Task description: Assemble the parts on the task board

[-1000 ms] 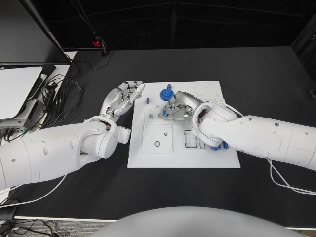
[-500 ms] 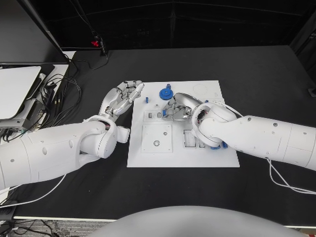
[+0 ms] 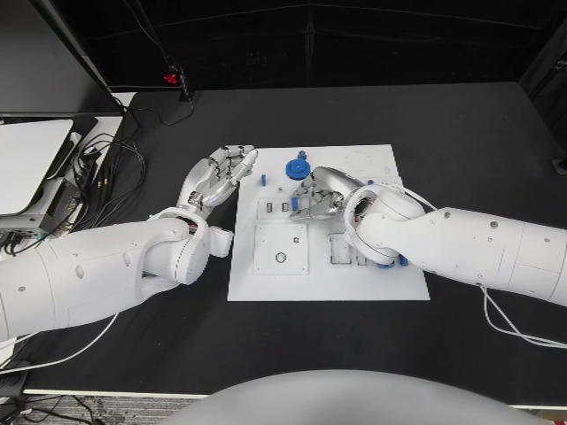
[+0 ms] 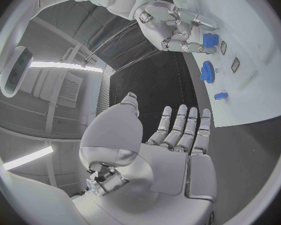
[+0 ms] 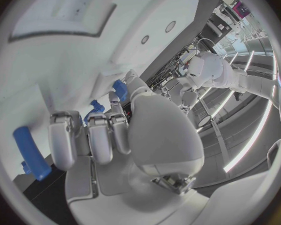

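No brand, label or writing can be read on anything here. The task board [image 3: 329, 288] is a flat, matte white rectangular plate lying on the black worktop [image 3: 488, 133], with small rectangular recesses and a round hole cut into its face. The left hand [image 3: 217, 181], silver metal with jointed segments, lies just beside the board's edge over the worktop; its fingers [image 4: 178, 127] are stretched out straight, close side by side and holding nothing. Just past those fingertips a small blue peg [image 3: 263, 179] stands on the board, and a little farther along sits a round blue gear [image 3: 300, 167] with a toothed rim. The right hand [image 3: 320, 197] rests over the middle of the board with its fingers [image 5: 90, 135] curled downward toward the white surface; whether they pinch anything cannot be told. In the left wrist view a squarish blue block [image 4: 210, 39] sits right at the right hand's fingertips. In the right wrist view an elongated blue piece [image 5: 31, 152] stands just beside the curled fingers, and other blue parts [image 5: 120, 89] lie beyond them.
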`<move>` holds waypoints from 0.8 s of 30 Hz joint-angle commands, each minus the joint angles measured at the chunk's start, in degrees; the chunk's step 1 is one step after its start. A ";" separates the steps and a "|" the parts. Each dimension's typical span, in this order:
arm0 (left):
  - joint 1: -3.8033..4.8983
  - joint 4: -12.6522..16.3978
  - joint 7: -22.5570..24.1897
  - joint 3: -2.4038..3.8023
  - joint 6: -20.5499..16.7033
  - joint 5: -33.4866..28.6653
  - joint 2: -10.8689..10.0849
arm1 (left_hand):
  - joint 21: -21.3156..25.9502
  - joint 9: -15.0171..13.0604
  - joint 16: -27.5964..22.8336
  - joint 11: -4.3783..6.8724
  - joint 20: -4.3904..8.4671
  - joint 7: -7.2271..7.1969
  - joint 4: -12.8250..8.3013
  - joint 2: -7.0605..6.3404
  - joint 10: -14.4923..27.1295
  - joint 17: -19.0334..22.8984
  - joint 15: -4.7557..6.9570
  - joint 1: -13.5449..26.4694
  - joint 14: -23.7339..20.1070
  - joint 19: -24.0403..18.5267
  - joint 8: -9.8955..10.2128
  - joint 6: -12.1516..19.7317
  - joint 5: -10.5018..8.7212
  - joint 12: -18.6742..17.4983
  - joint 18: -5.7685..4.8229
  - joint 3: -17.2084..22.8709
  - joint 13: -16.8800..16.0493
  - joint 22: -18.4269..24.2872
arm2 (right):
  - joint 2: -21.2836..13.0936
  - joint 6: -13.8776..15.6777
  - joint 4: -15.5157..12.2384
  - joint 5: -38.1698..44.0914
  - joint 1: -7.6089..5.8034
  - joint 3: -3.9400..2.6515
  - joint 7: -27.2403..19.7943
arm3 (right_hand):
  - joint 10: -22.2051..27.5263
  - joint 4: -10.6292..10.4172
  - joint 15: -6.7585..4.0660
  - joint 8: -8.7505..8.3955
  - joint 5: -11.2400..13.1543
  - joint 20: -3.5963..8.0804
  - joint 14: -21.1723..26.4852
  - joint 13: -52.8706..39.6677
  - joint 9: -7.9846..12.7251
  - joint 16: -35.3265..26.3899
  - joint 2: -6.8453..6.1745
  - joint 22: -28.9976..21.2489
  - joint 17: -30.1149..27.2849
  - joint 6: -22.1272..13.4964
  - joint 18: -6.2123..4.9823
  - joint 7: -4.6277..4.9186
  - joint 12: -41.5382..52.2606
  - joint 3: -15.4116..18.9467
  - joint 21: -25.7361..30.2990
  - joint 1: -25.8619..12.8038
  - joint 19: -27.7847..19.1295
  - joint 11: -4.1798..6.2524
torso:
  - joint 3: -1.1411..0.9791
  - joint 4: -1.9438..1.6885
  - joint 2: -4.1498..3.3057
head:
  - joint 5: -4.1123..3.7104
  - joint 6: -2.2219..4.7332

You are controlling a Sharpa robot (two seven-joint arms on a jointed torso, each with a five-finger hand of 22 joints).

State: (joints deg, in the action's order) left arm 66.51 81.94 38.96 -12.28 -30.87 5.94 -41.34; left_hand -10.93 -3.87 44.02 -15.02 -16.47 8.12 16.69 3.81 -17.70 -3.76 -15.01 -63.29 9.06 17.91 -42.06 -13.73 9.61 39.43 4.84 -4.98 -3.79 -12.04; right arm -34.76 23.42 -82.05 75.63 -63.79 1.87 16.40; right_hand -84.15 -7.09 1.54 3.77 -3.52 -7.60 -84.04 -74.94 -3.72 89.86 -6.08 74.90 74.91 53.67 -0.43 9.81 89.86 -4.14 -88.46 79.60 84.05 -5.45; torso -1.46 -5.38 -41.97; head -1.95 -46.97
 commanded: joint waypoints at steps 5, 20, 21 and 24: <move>0.11 -0.11 14.84 0.06 0.29 0.31 0.17 | -0.44 0.08 0.35 -0.13 -0.08 8.94 -0.01 0.31 -0.33 0.07 -0.01 -0.29 0.54 -0.14 -0.18 -0.40 0.34 0.19 0.63 -0.33 0.09 -0.10 | -0.23 4.81 -0.73 1.26 0.00 -0.01 -3.09 | -5.85 -5.66 0.73 -0.14 0.60 -0.79 -5.96 -15.06 -0.02 0.14 -3.87 13.51 15.09 -2.47 -0.31 0.61 0.14 2.49 0.51 -0.82 4.06 -0.72 | 0.00 -0.03 -0.03 | -0.04 0.02; 2.20 0.69 10.28 0.04 -1.33 5.90 -0.83 | -10.44 0.07 4.97 1.29 0.07 8.35 0.04 0.85 -10.30 -1.02 2.09 -0.82 10.96 13.01 -0.09 -0.48 0.34 5.06 2.71 -4.38 -0.97 -6.22 | -7.57 20.98 -8.80 -9.47 -1.90 -0.07 -20.28 | -5.85 -9.61 1.78 0.05 -2.79 -2.02 -5.96 -15.06 -0.11 0.14 -1.08 11.32 15.09 -6.05 -1.41 1.09 0.14 4.58 3.62 -8.80 1.10 -1.29 | -0.07 -0.07 -0.04 | 0.54 0.13; 2.68 0.96 9.12 0.02 -1.55 7.28 -1.12 | -11.35 0.07 5.81 1.78 0.11 7.98 0.02 0.97 -12.45 -1.42 2.65 -0.67 13.03 13.94 -0.01 -0.24 0.34 6.08 3.20 -4.90 -1.42 -6.56 | -8.45 20.87 -9.47 -10.93 -2.40 -0.07 -21.48 | -5.85 -9.54 1.42 0.04 -2.97 -1.80 -5.96 -15.06 -0.13 0.14 -0.69 11.01 15.09 -6.20 -1.58 0.64 0.14 4.76 4.10 -9.39 0.64 -0.82 | -0.08 -0.08 -0.04 | 0.53 0.14; 4.59 2.06 5.03 -0.26 -2.17 11.53 -2.20 | -14.96 0.01 10.17 4.01 0.32 6.11 0.00 1.06 -20.85 -4.02 5.28 -0.32 22.27 18.35 -0.18 -0.31 0.43 10.16 5.31 -6.41 -3.91 -8.00 | -11.28 20.05 -11.49 -15.91 -3.81 -0.07 -23.40 | -5.85 -9.45 0.15 0.40 -5.61 -0.62 -5.96 -15.06 -0.31 0.14 1.23 10.59 15.09 -5.67 -1.81 -0.49 0.14 5.89 4.83 -11.99 -0.04 0.62 | 0.00 0.06 0.00 | 0.82 0.05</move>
State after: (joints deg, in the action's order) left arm 70.29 83.30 38.96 -12.48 -31.72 10.42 -43.11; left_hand -24.80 -3.87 52.91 -11.65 -16.24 8.02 16.68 4.65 -36.13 -6.95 -10.50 -63.80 28.59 34.81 -42.06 -14.08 9.83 48.42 9.49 -11.01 -6.91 -19.60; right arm -45.08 40.68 -92.48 67.94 -67.12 1.82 -0.29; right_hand -84.03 -16.57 2.43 3.77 -8.00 -9.03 -83.87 -74.94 -3.93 89.86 -5.39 74.90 74.91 47.96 -1.34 9.91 89.86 1.18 -84.13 68.90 83.98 -5.46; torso -1.48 -5.41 -41.98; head -1.33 -46.87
